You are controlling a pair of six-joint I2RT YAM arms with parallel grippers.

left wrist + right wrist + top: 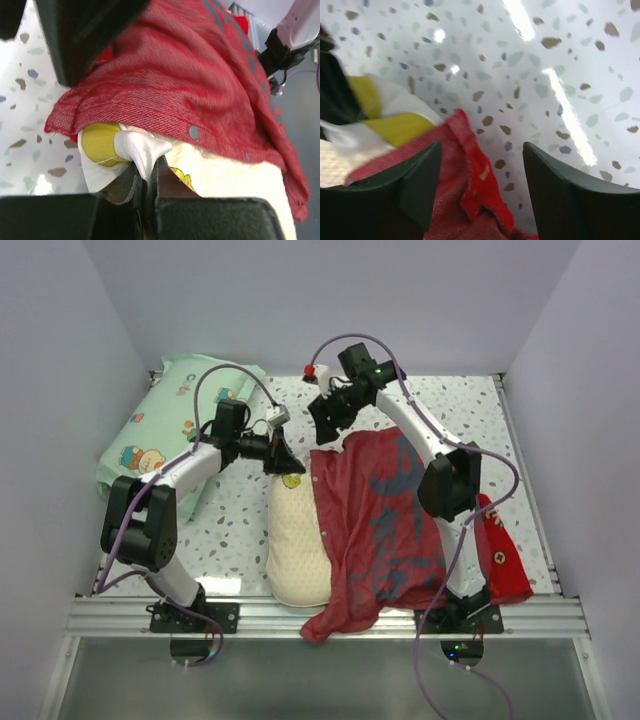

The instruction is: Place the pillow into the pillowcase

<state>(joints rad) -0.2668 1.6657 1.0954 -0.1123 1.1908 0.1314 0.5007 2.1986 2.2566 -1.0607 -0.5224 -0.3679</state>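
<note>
Cream-yellow dimpled pillow (295,540) is lying on the speckled bench (450,410), red fabric pillowcase (385,520) draping its right side. Left end effector (147,192) is grasping the pillow's white tag (142,147); right end effector (480,170) is hovering released nearby.

**Colour and pattern record, all views**

Pillow (295,540): cream-yellow with a fine dimpled texture. Its tag (142,147): glossy white beside a solid yellow patch.

Pillowcase (380,530): red. Close up the weave is heathered in lighter and darker red. The upper face carries large, blurred grey-blue marks, and the right-hand part has small gold marks. Round grey studs sit near the hem.

Second pillow (150,440): mint green, scattered with small cartoon figures in brown, orange and blue.

Table (450,410): glossy white terrazzo with flecks of brown, grey, blue and pale green.

Left arm (185,470) and right arm (412,420): white links, black joints.
</note>
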